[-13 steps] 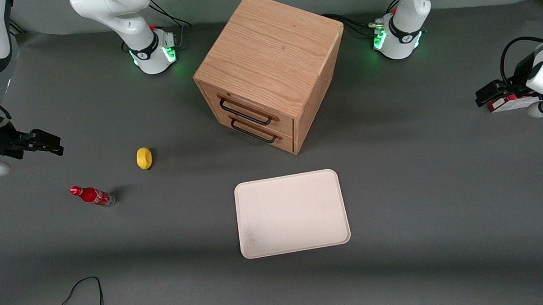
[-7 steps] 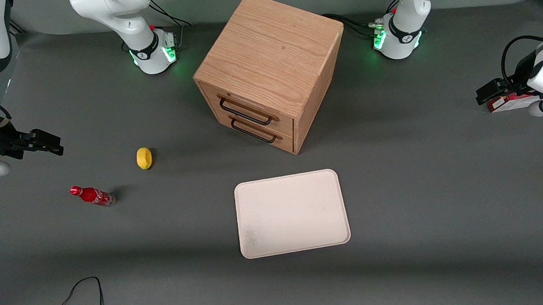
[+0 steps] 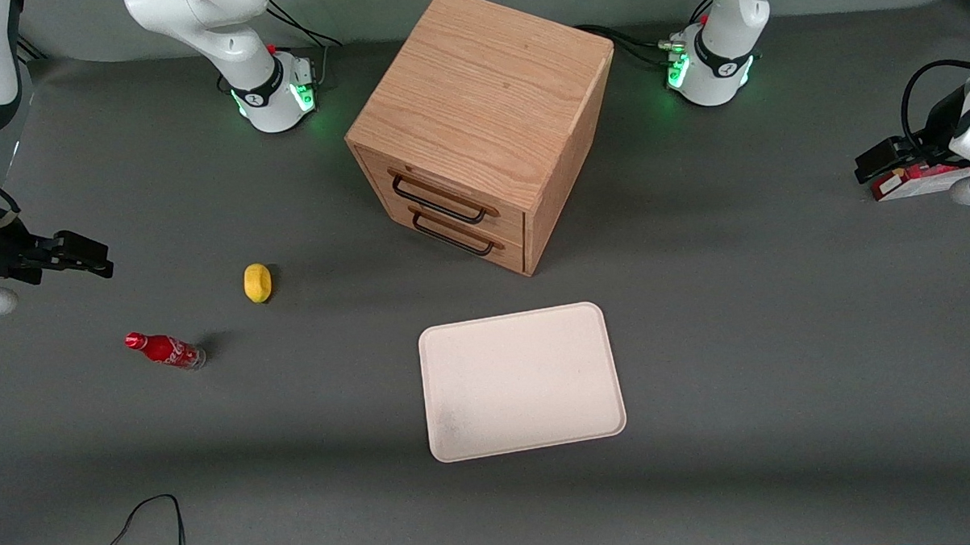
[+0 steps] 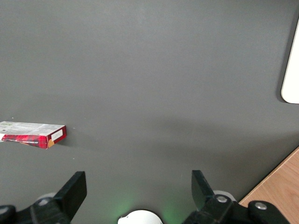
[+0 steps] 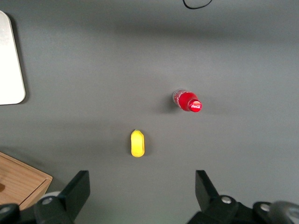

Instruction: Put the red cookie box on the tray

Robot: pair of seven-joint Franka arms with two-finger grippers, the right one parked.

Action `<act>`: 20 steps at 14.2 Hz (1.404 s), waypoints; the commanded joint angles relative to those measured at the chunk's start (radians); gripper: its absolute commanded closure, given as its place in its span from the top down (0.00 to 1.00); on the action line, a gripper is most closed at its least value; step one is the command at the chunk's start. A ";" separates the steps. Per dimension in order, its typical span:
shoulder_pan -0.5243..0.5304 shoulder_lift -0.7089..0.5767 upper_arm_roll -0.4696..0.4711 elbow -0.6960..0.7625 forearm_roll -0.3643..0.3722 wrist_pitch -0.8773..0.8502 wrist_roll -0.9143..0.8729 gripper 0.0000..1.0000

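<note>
So the grey surface (image 3: pixel 778 335) carries the wooden drawer cabinet (image 3: pixel 480 127) in the middle, with the off-white tray (image 3: pixel 521 380) nearer the front camera. The red cookie box (image 3: pixel 913 183) lies flat on the surface at the working arm's end, well apart from the tray. Since a moment ago the hand (image 4: pixel 138 186) has drifted slightly outward; it hovers high above the table, off to one side of the box, fingers spread wide, holding nothing.
</note>
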 commanded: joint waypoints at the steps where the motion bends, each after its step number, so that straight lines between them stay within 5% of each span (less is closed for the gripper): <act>1: 0.014 0.024 0.002 0.055 0.002 -0.039 -0.008 1.00; 13: 0.047 0.030 0.004 0.070 0.027 -0.052 0.017 1.00; 20: 0.251 0.041 0.004 0.087 0.082 -0.076 0.459 1.00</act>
